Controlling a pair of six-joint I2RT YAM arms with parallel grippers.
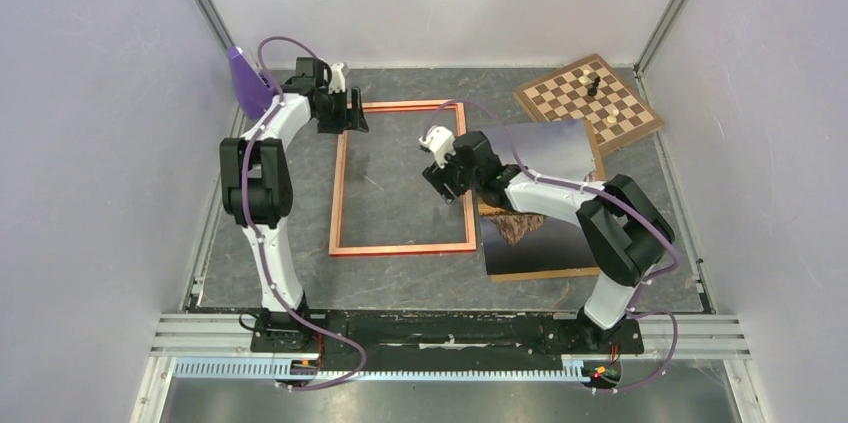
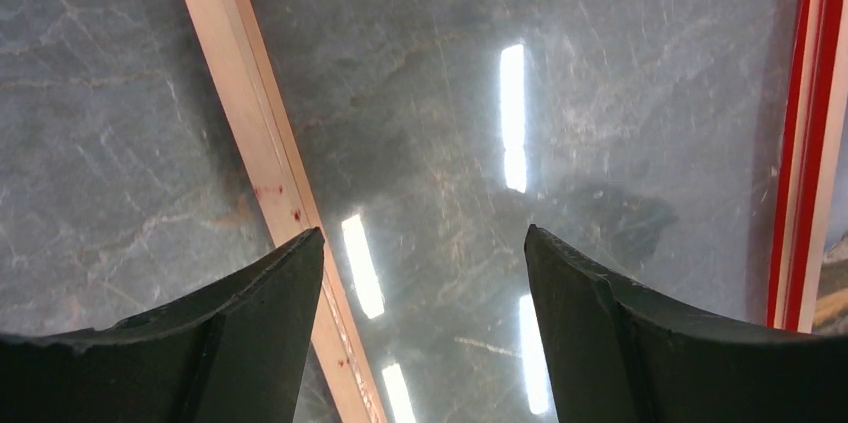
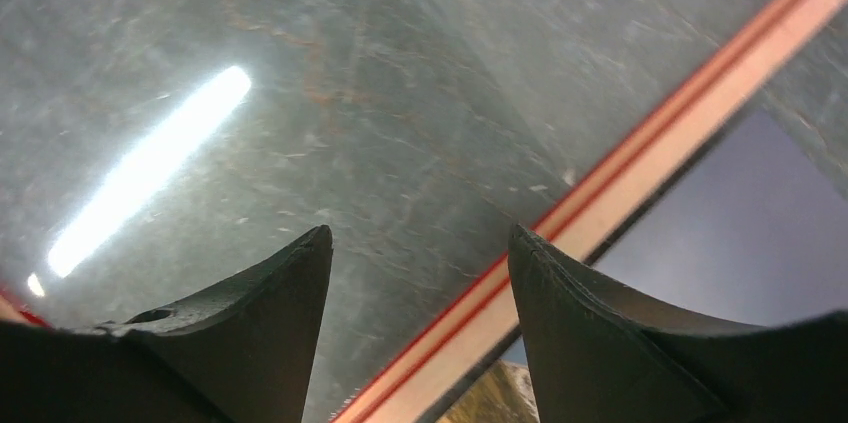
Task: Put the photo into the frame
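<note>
Top external view: the frame (image 1: 338, 193) lies flat near the middle of the grey table (image 1: 420, 283), with only bare tabletop showing inside its four thin orange-red rails. The photo (image 1: 548, 148) lies picture side up just outside the frame at its 3 o'clock side. Its grey sky points toward 12 o'clock, and my right arm crosses over its middle. Whether its edge touches the frame's rail I cannot tell. A brown board (image 1: 545, 274) peeks out beneath the photo along its 6 o'clock edge. A chessboard (image 1: 588, 103) with a few pieces sits in the table's 1 o'clock corner, and a purple object (image 1: 248, 83) stands at about 10 o'clock by the wall. My left gripper (image 1: 345, 111) hangs over the frame's 11 o'clock corner. In the left wrist view its jaws (image 2: 420, 238) stand wide apart with nothing between them, and a pale rail of the frame passes under the finger (image 2: 250, 313) at 7 o'clock. My right gripper (image 1: 440, 183) hangs over the frame's 3 o'clock rail. In the right wrist view it (image 3: 420, 233) is likewise spread, gripping nothing. There the rail runs slantwise under the finger (image 3: 610, 333) at 5 o'clock, with the photo's grey sky just beyond it.
</note>
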